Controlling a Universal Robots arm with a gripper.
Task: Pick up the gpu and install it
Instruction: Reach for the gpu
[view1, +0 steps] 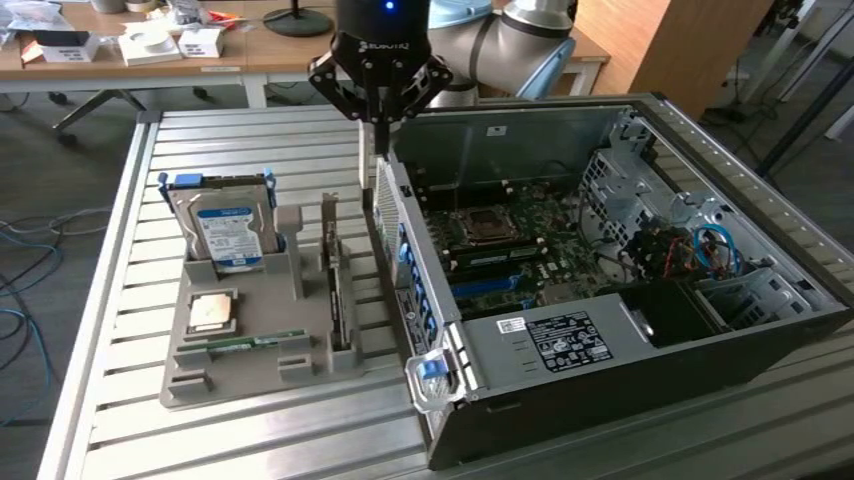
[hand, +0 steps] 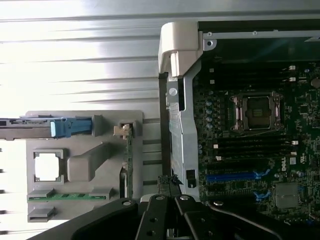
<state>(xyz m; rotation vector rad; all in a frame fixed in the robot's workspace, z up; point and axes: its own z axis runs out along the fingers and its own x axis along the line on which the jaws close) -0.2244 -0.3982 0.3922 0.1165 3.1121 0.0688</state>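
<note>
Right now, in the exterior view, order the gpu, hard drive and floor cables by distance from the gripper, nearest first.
1. gpu, tray's case-side slot.
2. hard drive, farther to the exterior view's left.
3. floor cables, leftmost, off the table.

The gpu stands edge-on near the jaws, its faces hidden; the drive, farther from them, runs off the picture's edge; the label is unreadable.

Grey arm, black end effector, blue light
</note>
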